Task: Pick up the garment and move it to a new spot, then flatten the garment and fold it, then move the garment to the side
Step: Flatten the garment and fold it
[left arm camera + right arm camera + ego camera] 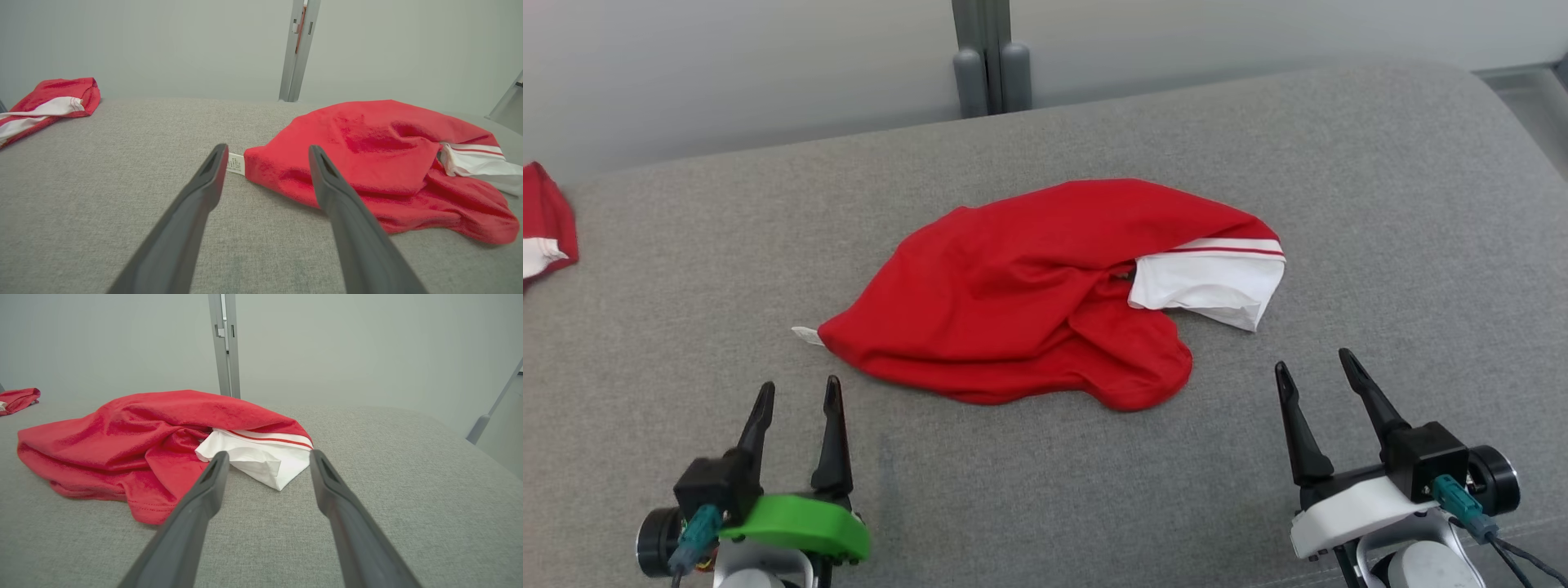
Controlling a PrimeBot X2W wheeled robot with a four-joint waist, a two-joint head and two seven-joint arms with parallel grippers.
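Head view, near: left gripper [799, 382] and right gripper [1313, 359] spread wide, holding nothing.
Middle: red garment [1021, 294] crumpled on grey cushion [1380, 245], ahead of both, untouched.
Progress: nothing done; pickup, flattening, folding, set-aside all remain.

Lighting bright, even, diffuse; source not identifiable. Shadows soft: thin dark line under garment [1013, 302] hem. No glare on grey cushion [1380, 245]. Head view sharp throughout. Wrist views: wide-angle bowing at edges; fingers of left gripper [267, 148] & right gripper [269, 453] blurred nr lens; red oversaturated; bkgd wall [122, 41] soft.
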